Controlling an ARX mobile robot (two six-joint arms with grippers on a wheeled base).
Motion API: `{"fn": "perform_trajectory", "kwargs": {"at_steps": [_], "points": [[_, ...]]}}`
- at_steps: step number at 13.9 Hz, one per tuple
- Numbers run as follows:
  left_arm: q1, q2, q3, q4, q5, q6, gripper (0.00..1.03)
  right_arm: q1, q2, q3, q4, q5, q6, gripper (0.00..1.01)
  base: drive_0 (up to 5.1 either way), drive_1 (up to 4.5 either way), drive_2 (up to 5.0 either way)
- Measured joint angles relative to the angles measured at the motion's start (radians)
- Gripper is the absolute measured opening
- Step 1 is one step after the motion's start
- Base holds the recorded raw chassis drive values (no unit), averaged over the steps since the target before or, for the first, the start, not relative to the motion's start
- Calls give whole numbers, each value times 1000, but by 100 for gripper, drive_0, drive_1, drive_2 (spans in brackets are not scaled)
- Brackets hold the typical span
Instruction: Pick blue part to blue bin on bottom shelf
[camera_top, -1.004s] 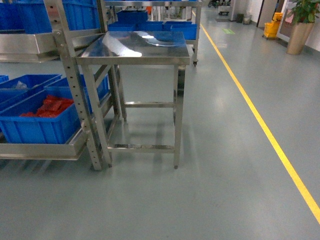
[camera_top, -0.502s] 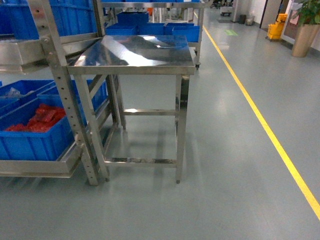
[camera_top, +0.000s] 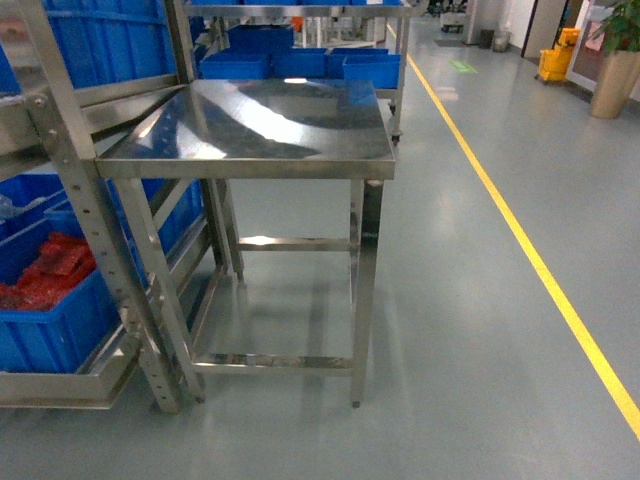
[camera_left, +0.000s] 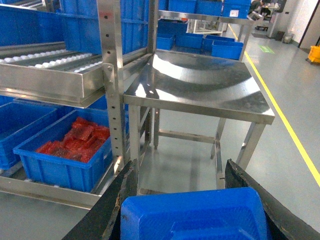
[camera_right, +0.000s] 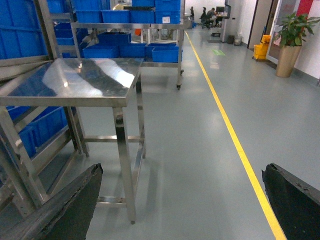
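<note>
A tall steel rack (camera_top: 75, 200) is filling the left of the head view; its bottom shelf (camera_top: 60, 385) is sitting low by the floor, with two blue crates on it; a square steel desk (camera_top: 250, 125) is standing just beside the rack, right in front of the robot.

In the left wrist view the blue bin (camera_left: 22, 125), plain inside, is sitting at the far left of that shelf, touching or nearly touching a like crate of red packets (camera_left: 75, 142); the robot is standing well apart from both.

The right tool (camera_right: 180, 205) is hanging spread wide and empty over the floor; the left tool (camera_left: 182, 197) is gripping the blue part (camera_left: 192, 215) between its dark fingers (camera_left: 117, 205).

Judging from this, the carrying step is under way and the placing is not yet done; the next move is calling for the base to drive on straight ahead up to the desk, then for the left arm to reach low under the upper roller level and over the plain bin, not the crate with packets.
</note>
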Motion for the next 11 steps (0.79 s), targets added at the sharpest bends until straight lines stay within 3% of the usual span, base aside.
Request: {"fn": "perform_trajectory", "kwargs": {"at_steps": [9,11], "points": [[0,2,0,-2,-1,0,43,0,0,0,-1,0,0,98,7,425,-411],[0,10,0,-2,0,0,43,0,0,0,-1,0,0,98,0,0,0]]}}
